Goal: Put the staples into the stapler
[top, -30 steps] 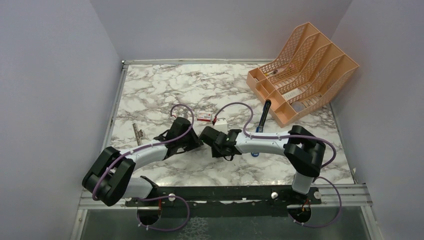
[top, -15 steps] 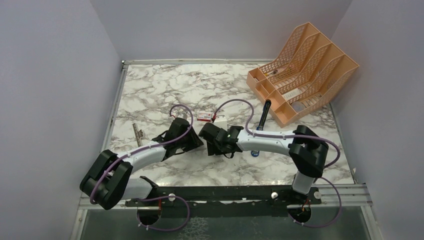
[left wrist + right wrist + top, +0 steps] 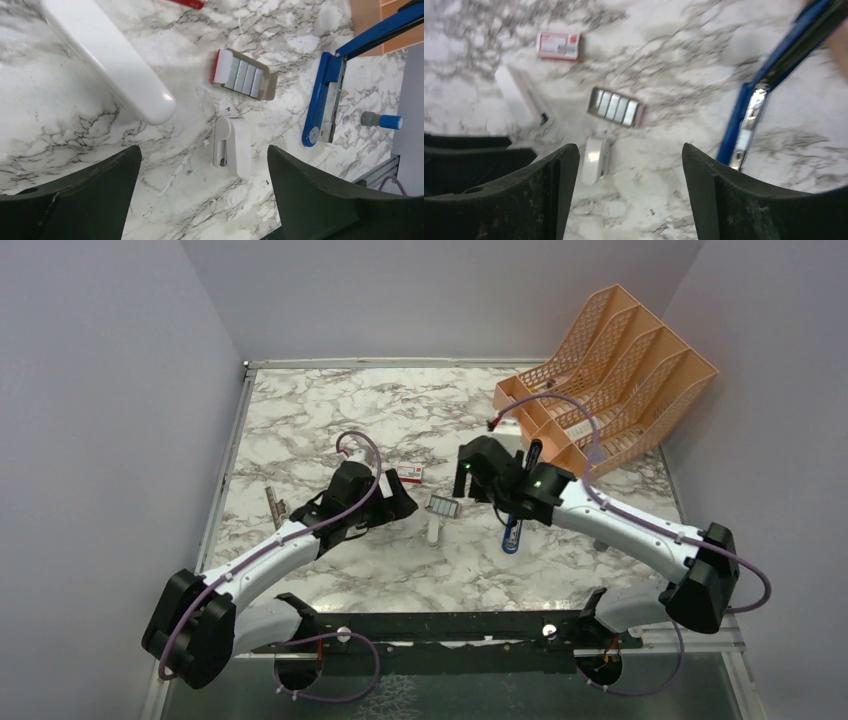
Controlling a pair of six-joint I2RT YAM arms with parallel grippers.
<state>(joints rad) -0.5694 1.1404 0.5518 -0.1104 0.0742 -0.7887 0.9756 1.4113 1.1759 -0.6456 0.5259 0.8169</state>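
Note:
The white stapler (image 3: 107, 55) (image 3: 519, 95) lies on the marble table; in the top view my left gripper (image 3: 398, 506) covers most of it. Grey staples (image 3: 243, 77) (image 3: 615, 107) (image 3: 444, 506) sit side by side in a small open tray to its right. In the left wrist view my left gripper (image 3: 202, 152) is open, raised above the table, with nothing between its fingers and the stapler beyond its left finger. My right gripper (image 3: 470, 478) (image 3: 629, 150) hangs open over the table behind the tray, holding nothing.
A tiny white stub (image 3: 232, 145) (image 3: 433, 530) lies just in front of the tray. A red-and-white box (image 3: 410, 474) sits behind it. A blue-and-black tool (image 3: 515, 508) lies to the right, an orange file rack (image 3: 610, 380) at the back right, a small metal piece (image 3: 275, 502) at the left.
Both grippers have opened. The right arm has swung back and to the right, away from the left gripper, uncovering the tray of staples and the white stub.

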